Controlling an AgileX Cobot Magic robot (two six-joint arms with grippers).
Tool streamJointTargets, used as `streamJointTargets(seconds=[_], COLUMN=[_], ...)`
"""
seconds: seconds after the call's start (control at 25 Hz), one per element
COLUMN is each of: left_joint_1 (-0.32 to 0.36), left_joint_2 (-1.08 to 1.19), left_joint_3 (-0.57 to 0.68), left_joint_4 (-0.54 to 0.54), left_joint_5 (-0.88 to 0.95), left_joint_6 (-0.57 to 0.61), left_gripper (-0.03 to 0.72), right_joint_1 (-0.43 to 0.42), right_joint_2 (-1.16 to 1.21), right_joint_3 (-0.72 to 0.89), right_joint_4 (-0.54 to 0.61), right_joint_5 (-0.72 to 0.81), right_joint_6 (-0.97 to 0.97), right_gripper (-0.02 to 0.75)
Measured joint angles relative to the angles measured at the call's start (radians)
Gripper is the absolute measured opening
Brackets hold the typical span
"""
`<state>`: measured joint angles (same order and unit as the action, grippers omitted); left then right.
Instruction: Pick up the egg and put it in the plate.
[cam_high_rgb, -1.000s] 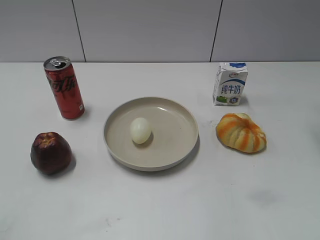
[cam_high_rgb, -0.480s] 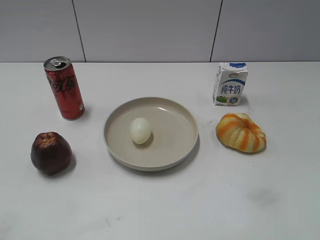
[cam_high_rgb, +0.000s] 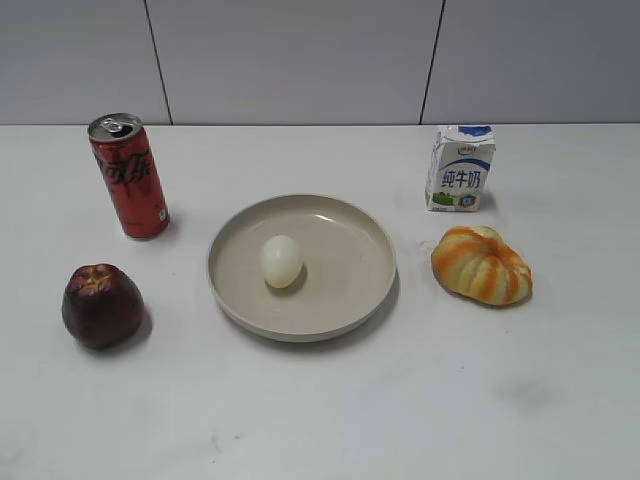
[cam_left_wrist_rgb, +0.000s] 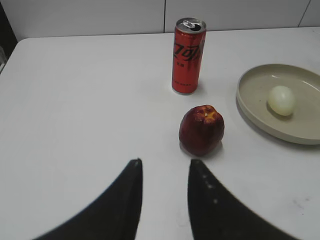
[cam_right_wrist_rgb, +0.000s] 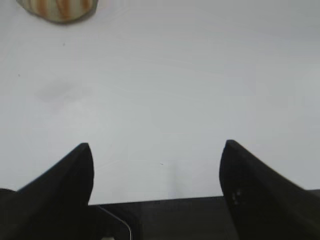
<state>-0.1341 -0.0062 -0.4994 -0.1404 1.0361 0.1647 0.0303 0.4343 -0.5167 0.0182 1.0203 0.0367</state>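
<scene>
You're looking at a done job: egg (cam_high_rgb: 281, 261) sitting in plate (cam_high_rgb: 302, 266); left end effector (cam_left_wrist_rgb: 164, 167) narrowly parted, right end effector (cam_right_wrist_rgb: 156, 152) spread wide, both empty.

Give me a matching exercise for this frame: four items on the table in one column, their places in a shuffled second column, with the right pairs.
Items:
1. small pale cream oval egg
2. tall red soda can
3. dark red apple
4. white and blue milk carton

Places:
A. behind the orange-striped bun
B. inside the round beige plate
C. front left, nearest the left pincer
D. back left, upright

Pairs: 1-B, 2-D, 3-C, 4-A
</scene>
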Motion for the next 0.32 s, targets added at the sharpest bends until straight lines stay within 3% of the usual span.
streamJointTargets(seconds=[0.32], left_joint_1=[0.000], left_joint_2=[0.000], left_joint_3=[0.000], left_joint_4=[0.000], left_joint_5=[0.000], left_joint_6=[0.000], left_gripper=[0.230], right_joint_1=[0.000], right_joint_2=[-0.303], right_joint_3=[0.016], right_joint_4=[-0.001], right_joint_5=[0.014], right_joint_6=[0.000], right_gripper=[0.594])
